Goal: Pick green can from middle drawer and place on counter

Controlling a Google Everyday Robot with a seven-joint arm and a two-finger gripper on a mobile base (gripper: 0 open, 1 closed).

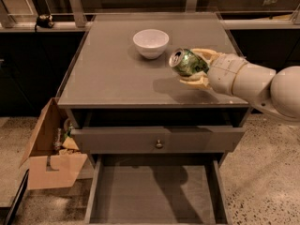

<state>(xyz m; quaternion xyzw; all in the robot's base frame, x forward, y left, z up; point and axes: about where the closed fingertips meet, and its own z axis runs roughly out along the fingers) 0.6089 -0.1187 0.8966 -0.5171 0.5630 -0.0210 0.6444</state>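
The green can (186, 62) is a shiny dented can, held on its side with its silver end facing left. My gripper (197, 68) is shut on it, one finger above and one below, coming in from the right on a white arm. The can hangs above the right part of the counter (112, 74), with its shadow on the surface beneath. The middle drawer (154, 196) is pulled out at the bottom, its bare floor showing.
A white bowl (151, 43) stands on the counter, left of the can. The drawer with a round knob (159, 144) is slightly out above the middle drawer. An open cardboard box (49, 156) sits on the speckled floor at the left.
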